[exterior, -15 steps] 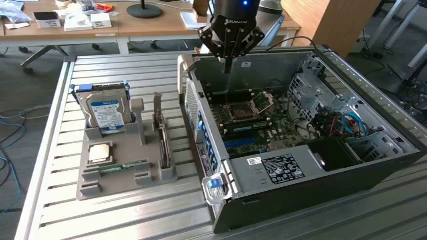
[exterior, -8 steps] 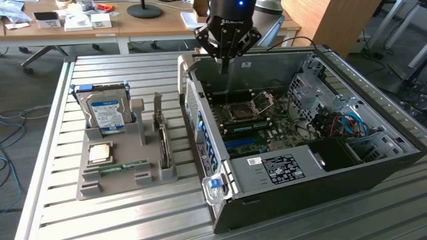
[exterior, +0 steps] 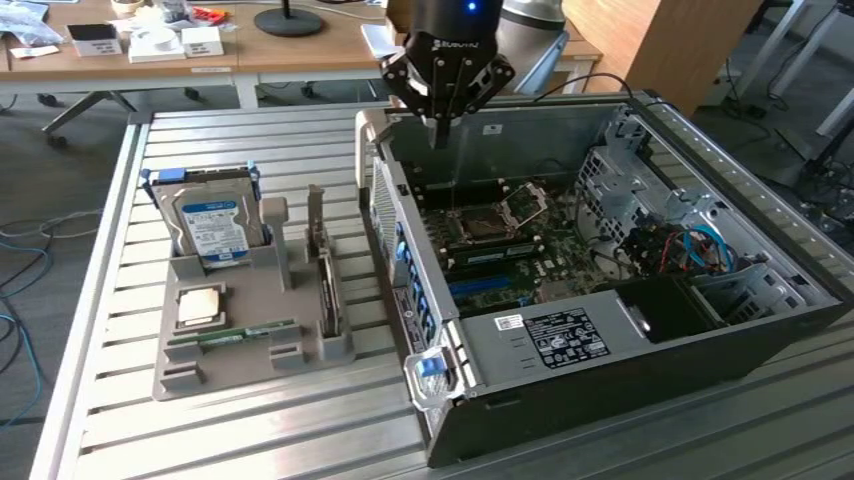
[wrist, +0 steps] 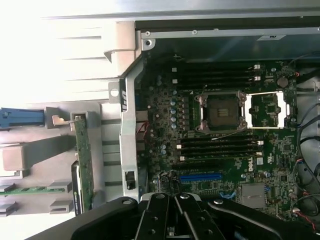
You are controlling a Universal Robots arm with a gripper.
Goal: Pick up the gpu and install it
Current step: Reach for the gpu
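The gpu (exterior: pixel 326 280) is a thin dark card standing on edge in a slot of the grey holder (exterior: pixel 227 365), to the exterior view's left of the open computer case (exterior: pixel 747 300). In the wrist view the gpu (wrist: pixel 84 165) shows edge-on beside the case wall. My gripper (exterior: pixel 438 135) hangs above the case's back corner, over the motherboard (exterior: pixel 534 250), shut with nothing between its fingers (wrist: pixel 165 210). It is well apart from the gpu. A blue expansion slot (wrist: pixel 200 176) lies on the motherboard (wrist: pixel 225 150).
The holder also carries a silver hard drive (exterior: pixel 214 225) with a blue-white label, a processor chip (exterior: pixel 200 305) and a green memory stick (exterior: pixel 247 332). The slatted metal table (exterior: pixel 267 440) surrounds it. A wooden desk (exterior: pixel 267 45) with small items stands behind.
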